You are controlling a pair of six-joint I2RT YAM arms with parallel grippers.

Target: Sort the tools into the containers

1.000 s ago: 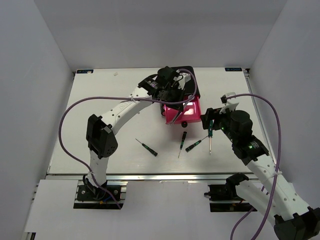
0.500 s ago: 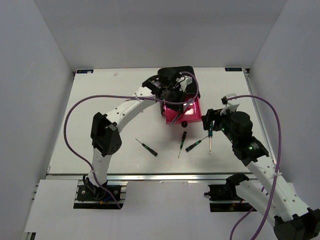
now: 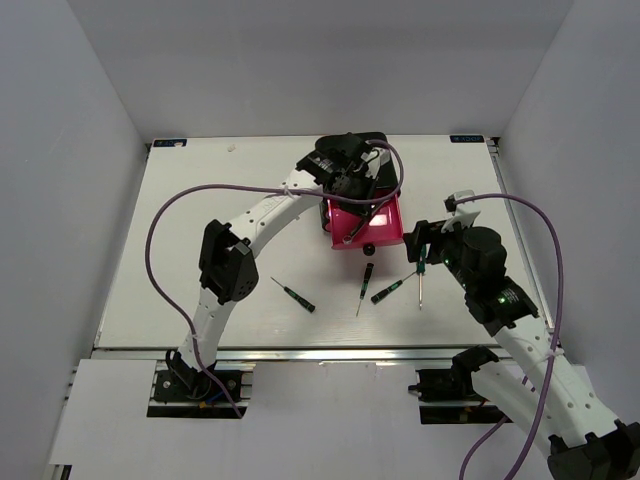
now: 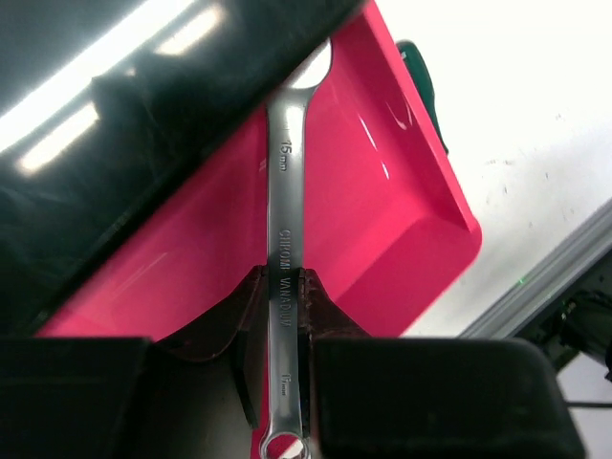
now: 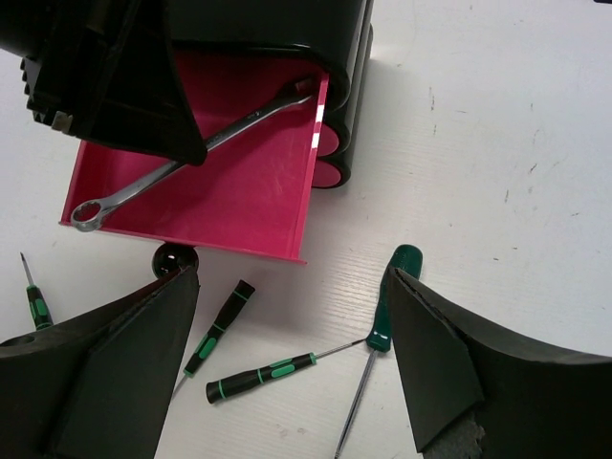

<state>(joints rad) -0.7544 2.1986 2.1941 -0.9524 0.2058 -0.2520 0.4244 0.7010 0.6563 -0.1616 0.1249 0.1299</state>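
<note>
Left fingers [image 4: 222, 325]: clamped on the silver wrench [image 4: 285, 191], over the open pink drawer [image 4: 382, 220].
Right fingers [image 5: 105, 373]: spread wide, empty, near the drawer's front, above the green-handled screwdriver [image 5: 387, 306].

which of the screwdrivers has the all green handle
The larger screwdriver, rightmost of the four lying on the table. The other three are thin screwdrivers with black handles banded in green.
</note>
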